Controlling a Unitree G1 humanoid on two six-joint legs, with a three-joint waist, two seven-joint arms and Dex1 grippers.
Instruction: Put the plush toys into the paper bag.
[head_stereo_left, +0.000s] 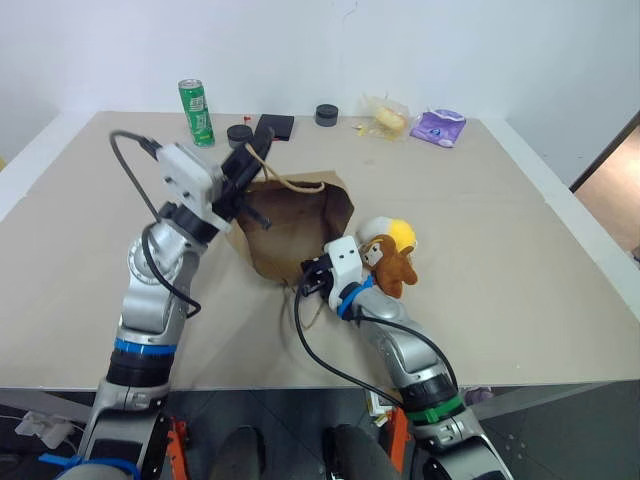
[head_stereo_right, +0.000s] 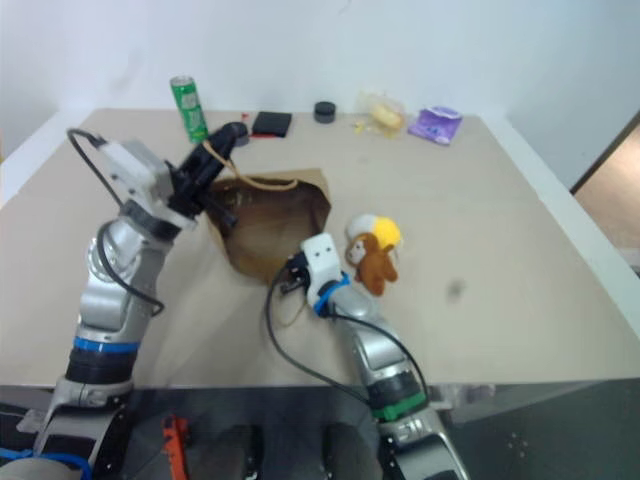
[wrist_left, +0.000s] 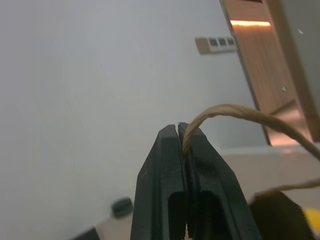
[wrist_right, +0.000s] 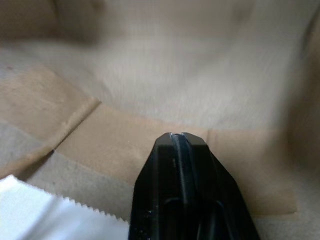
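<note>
1. Two claws worked at the bag (head_stereo_left: 295, 235), which lay on the bench (head_stereo_left: 500, 280) near its middle, mouth lifted toward eleven o'clock.
2. The left claw (wrist_left: 181, 131) was clamped on a handle (wrist_left: 235, 112) of twisted paper, fingers (wrist_left: 162, 170) pressed together with the cord pinched at their tips.
3. From the head views, that claw held the handle up above the bag's far edge, at about ten o'clock from the bag's middle.
4. The right claw (wrist_right: 179, 136) was together, its fingers (wrist_right: 200, 170) touching along their length with nothing between them; it sat inside the bag's near end, brown paper all around it.
5. A white scrap with a sawtooth edge (wrist_right: 45, 210) lay near that claw; I could not tell what it was.
6. The monkey (head_stereo_left: 390, 262) lay on the bench just beside the bag, at three o'clock from it, outside the bag.
7. The yellow toy (head_stereo_left: 392, 233) touched the monkey at its twelve o'clock, also outside.
8. A green can (head_stereo_left: 196, 111) stood at eleven o'clock on the far bench.
9. A purple packet (head_stereo_left: 438, 127) and a clear packet (head_stereo_left: 386, 117) lay at one o'clock, well apart from the bag.
</note>
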